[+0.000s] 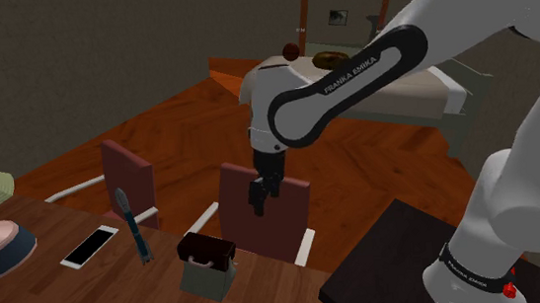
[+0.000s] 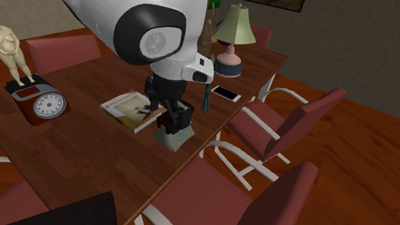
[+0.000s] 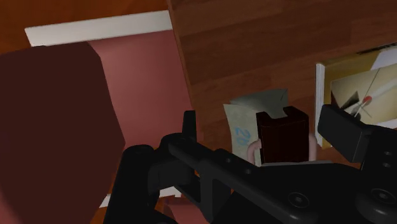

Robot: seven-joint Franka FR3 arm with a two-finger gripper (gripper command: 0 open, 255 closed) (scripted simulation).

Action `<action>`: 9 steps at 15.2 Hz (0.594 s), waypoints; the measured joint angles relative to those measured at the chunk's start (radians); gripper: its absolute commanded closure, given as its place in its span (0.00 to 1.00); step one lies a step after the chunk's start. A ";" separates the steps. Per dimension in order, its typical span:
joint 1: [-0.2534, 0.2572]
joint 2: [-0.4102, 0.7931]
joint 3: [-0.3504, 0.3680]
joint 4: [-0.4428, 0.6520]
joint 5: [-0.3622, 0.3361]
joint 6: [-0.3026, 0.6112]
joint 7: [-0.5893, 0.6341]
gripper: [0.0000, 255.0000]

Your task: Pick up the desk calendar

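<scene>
The white arm (image 1: 346,78) reaches out from its stand over the table's (image 2: 80,152) edge, the wrist bent so that the hand points steeply down. The jaws stand apart over the desk calendar (image 2: 175,131), not clasping it. The calendar stands upright on the table near the chair-side edge, beside a magazine (image 2: 125,105).
</scene>
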 measured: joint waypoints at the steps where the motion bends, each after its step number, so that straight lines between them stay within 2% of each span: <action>1: 0.005 0.037 0.007 0.022 -0.008 0.015 0.006 0.00; 9: 0.085 0.323 0.044 0.203 -0.097 0.121 0.087 0.00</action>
